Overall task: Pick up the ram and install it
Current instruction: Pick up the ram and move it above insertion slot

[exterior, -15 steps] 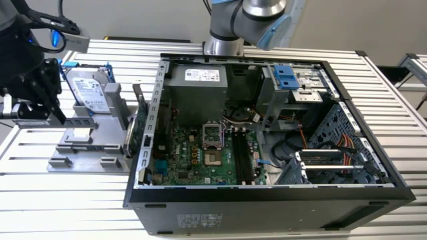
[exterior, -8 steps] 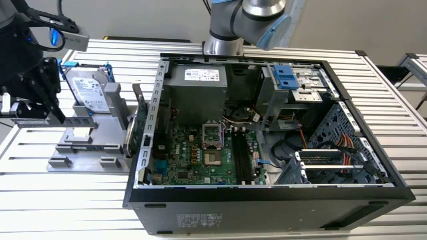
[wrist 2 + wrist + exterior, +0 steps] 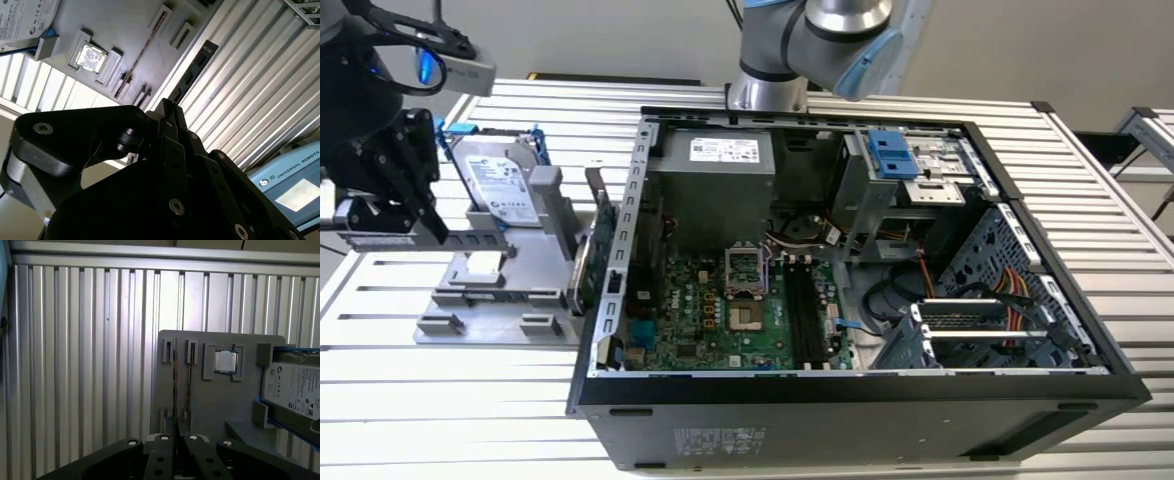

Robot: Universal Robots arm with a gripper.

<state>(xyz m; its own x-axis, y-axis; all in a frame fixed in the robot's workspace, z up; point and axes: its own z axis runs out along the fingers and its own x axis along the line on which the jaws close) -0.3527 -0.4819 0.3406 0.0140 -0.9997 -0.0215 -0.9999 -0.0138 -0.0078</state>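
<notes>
The ram (image 3: pixel 192 75) is a thin dark stick seen edge-on, sticking out from my fingertips over the slatted table. In the first wrist view the ram (image 3: pixel 174 390) is a narrow line running from between the fingers across the grey holder (image 3: pixel 200 400). My gripper (image 3: pixel 175 439) is shut on it. In the exterior view the black gripper (image 3: pixel 427 225) hangs at the exterior view's left, above the grey holder (image 3: pixel 494 300) and apart from the open computer case (image 3: pixel 854 400). The motherboard's long black slots (image 3: pixel 807 315) lie inside the case.
A silver hard drive (image 3: pixel 500 180) stands in the holder. A square chip (image 3: pixel 225 361) sits in the holder's pocket, and a green card (image 3: pixel 587 270) stands upright by the case wall. The arm's base (image 3: pixel 767 90) rises behind the case. The table is ribbed aluminium.
</notes>
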